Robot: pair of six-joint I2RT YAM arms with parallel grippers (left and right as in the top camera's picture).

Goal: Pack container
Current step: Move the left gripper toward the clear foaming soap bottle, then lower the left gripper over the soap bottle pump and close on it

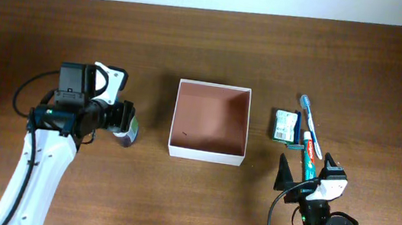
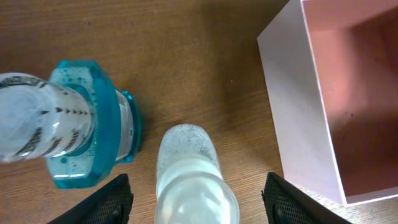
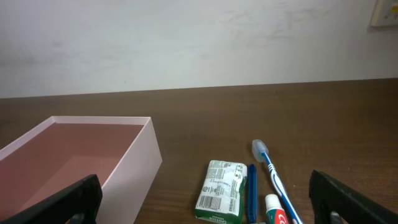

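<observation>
Overhead, the left arm reached in from the near left corner of the bench (image 1: 197, 204), and the left end effector (image 1: 127, 125) sat well to the left of the container (image 1: 216, 118). The left wrist view showed its jaws spread on either side of a pale, rounded bottle (image 2: 194, 180), with a gap of bare wood on each side, so nothing was pinched. Just left of that bottle lay a teal bottle (image 2: 87, 134) with a clear cap marked by small arrows.

The container rested near the middle of the bench, square to its edges, with white walls and a reddish-brown floor. Nothing lay inside except a small dark speck near its left wall. It stood apart from both end effectors.

To its right, close together, lay a green-and-white packet (image 1: 285, 126), a slim blue item (image 3: 252, 190), a blue-and-white toothbrush (image 1: 310, 124) with its head pointing away, and a toothpaste tube (image 1: 309, 155).

The right end effector (image 1: 307, 175) hovered at the near right, just beside the near end of the tube. Its dark fingers (image 3: 351, 199) stood fully spread at the far edges of the right wrist view, with nothing between them.
</observation>
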